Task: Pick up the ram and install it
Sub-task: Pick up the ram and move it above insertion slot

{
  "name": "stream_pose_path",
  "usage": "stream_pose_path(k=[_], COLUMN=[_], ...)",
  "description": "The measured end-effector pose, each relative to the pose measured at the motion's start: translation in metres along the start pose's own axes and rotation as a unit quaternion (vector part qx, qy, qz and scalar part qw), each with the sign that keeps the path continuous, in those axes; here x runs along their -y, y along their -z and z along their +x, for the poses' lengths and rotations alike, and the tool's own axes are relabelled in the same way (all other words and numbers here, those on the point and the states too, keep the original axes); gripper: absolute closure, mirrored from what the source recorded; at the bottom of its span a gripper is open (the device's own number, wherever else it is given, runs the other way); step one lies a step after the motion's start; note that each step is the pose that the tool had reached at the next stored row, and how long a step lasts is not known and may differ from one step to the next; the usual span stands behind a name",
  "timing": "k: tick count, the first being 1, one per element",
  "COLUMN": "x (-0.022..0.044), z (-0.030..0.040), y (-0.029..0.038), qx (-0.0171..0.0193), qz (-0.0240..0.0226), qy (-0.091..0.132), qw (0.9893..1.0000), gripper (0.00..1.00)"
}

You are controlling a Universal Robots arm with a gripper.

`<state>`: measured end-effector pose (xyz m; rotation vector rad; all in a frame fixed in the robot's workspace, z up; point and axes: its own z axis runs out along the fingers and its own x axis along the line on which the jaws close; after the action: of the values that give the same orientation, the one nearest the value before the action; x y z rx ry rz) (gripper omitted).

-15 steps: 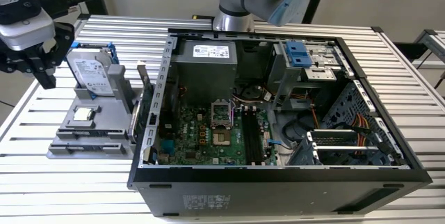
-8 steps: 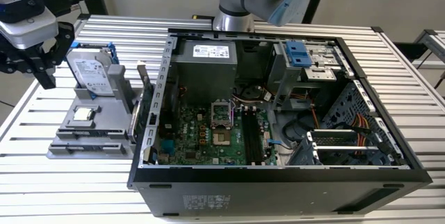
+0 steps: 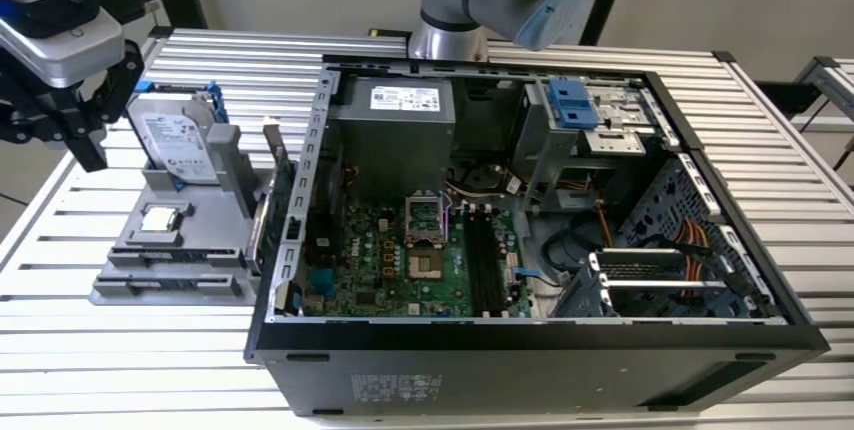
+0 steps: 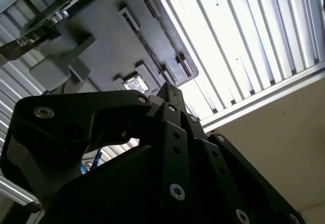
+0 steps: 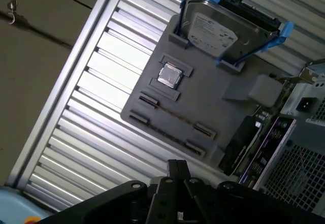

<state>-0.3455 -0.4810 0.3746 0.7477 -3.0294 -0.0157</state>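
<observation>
The ram is a thin strip standing on edge between two clips of the grey parts holder; in the first wrist view I see it edge-on. My gripper hangs above the table at the exterior view's far left, beside the holder, closed with nothing between its fingers. Its black linkages fill the near part of both wrist views. The long black memory slots lie on the motherboard inside the open computer case.
A silver hard drive with blue rails stands at the holder's back, with a square processor chip in front of it. A card with a metal bracket stands between holder and case. The arm's base rises behind the case.
</observation>
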Motion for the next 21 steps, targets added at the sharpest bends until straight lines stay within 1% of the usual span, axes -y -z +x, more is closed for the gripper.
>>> stream_pose_path(k=[5, 11, 15, 21], x=[0.0, 0.0, 0.0, 0.0], z=[0.0, 0.0, 0.0, -0.0001], y=[0.0, 0.0, 0.0, 0.0], qx=[-0.0003, -0.0007, -0.0009, -0.0014], qz=[0.0004, 0.0008, 0.0011, 0.0017], qy=[0.019, 0.045, 0.062, 0.091], qw=[0.9998, 0.999, 0.9981, 0.9958], gripper=[1.0, 1.0, 1.0, 1.0])
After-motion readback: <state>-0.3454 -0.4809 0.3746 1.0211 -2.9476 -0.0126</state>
